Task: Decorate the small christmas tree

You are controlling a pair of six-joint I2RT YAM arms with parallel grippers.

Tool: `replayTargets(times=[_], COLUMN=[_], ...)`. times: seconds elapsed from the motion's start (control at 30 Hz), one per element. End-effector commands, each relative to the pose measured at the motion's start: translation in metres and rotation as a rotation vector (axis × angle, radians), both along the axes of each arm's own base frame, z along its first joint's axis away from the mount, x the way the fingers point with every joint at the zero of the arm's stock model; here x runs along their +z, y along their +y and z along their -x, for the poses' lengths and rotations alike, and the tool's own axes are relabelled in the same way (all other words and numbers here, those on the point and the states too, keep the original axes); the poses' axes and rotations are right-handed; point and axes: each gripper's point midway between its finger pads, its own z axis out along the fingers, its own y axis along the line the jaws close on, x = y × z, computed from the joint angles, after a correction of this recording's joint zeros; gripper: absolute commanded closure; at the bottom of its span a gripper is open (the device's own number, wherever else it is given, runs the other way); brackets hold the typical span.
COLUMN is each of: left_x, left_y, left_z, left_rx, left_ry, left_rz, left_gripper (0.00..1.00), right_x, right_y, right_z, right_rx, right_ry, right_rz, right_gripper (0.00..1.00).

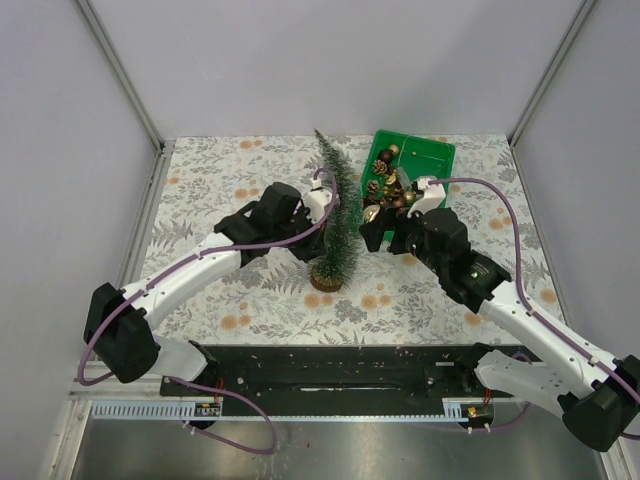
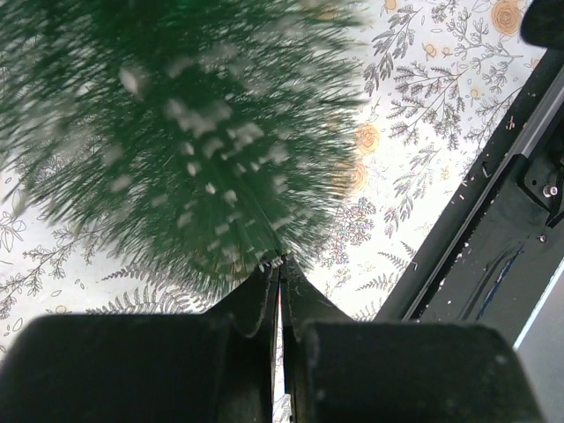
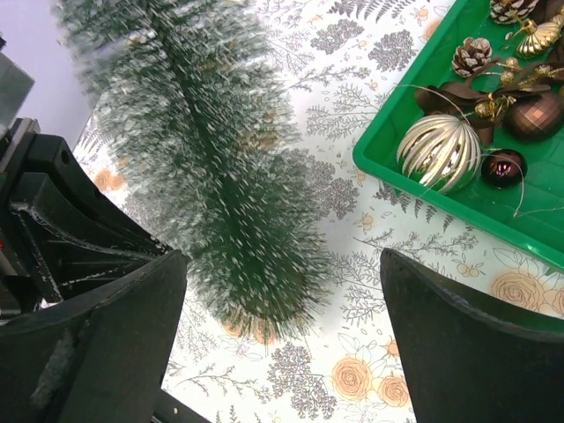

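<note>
The small christmas tree (image 1: 338, 215) stands upright on its wooden disc base (image 1: 326, 278) in the middle of the floral cloth. My left gripper (image 1: 322, 203) is against the tree's left side. In the left wrist view its jaws (image 2: 280, 262) are pressed together, with frosted bristles (image 2: 194, 150) pinched at the tips. My right gripper (image 1: 384, 228) hovers just right of the tree. It stands wide open (image 3: 282, 326) and empty, and the tree's lower bristles (image 3: 238, 220) show between its fingers (image 3: 467, 335).
A green bin (image 1: 437, 160) at the back right holds a ribbed gold ball (image 3: 438, 152), dark brown baubles (image 3: 502, 167), pine cones (image 3: 472, 55) and gold pieces. The black base rail (image 1: 330, 370) runs along the near edge. Grey walls close in both sides.
</note>
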Motion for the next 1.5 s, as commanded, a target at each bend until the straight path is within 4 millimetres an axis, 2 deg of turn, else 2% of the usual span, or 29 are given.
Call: replayTargets(times=[0.0, 0.3, 0.43, 0.5, 0.63, 0.83, 0.97, 1.0, 1.07, 1.17, 1.3, 1.33, 1.37, 1.4, 1.47], left_x=[0.018, 0.010, 0.012, 0.014, 0.020, 0.019, 0.019, 0.021, 0.033, 0.053, 0.073, 0.076, 0.077, 0.078, 0.078], left_y=[-0.001, 0.018, 0.026, 0.030, 0.035, 0.037, 0.039, 0.042, 0.052, 0.075, 0.106, 0.114, 0.123, 0.130, 0.144], left_z=[0.008, 0.024, 0.030, 0.032, 0.036, 0.041, 0.030, 0.025, 0.012, -0.008, -0.015, -0.015, -0.017, -0.019, -0.022], left_rx=[-0.037, -0.064, -0.068, -0.066, -0.065, -0.075, -0.038, -0.016, 0.068, 0.175, 0.248, 0.265, 0.285, 0.302, 0.347], left_ry=[-0.031, -0.029, -0.031, -0.040, -0.053, -0.044, -0.075, -0.080, -0.100, -0.118, -0.087, -0.075, -0.063, -0.057, -0.051], left_rz=[0.036, -0.028, -0.045, -0.053, -0.056, -0.052, -0.075, -0.079, -0.070, -0.039, 0.037, 0.061, 0.081, 0.100, 0.101], left_gripper=[0.96, 0.72, 0.40, 0.36, 0.30, 0.28, 0.28, 0.25, 0.01, 0.01, 0.01, 0.01, 0.01, 0.01, 0.01], right_x=[0.002, -0.002, -0.009, -0.010, -0.010, -0.010, -0.005, -0.006, -0.010, -0.024, -0.041, -0.049, -0.071, -0.069, -0.093], right_y=[0.001, -0.007, -0.022, -0.027, -0.021, 0.012, 0.040, 0.047, 0.059, 0.084, 0.121, 0.129, 0.136, 0.144, 0.161], right_z=[0.001, -0.003, -0.015, -0.020, -0.025, -0.023, -0.031, -0.037, -0.055, -0.084, -0.118, -0.128, -0.138, -0.149, -0.157], right_rx=[0.003, -0.042, -0.153, -0.189, -0.181, -0.041, 0.061, 0.071, 0.083, 0.110, 0.178, 0.190, 0.202, 0.206, 0.256], right_ry=[-0.013, -0.017, -0.005, -0.001, 0.002, 0.001, -0.006, 0.003, 0.022, 0.067, 0.086, 0.089, 0.115, 0.108, 0.149], right_rz=[-0.006, 0.016, 0.064, 0.085, 0.083, 0.015, -0.020, -0.002, 0.048, 0.120, 0.179, 0.196, 0.233, 0.241, 0.259], right_gripper=[0.01, 0.01, 0.01, 0.01, 0.01, 0.01, 0.01, 0.00, 0.01, 0.01, 0.01, 0.01, 0.01, 0.01, 0.01])
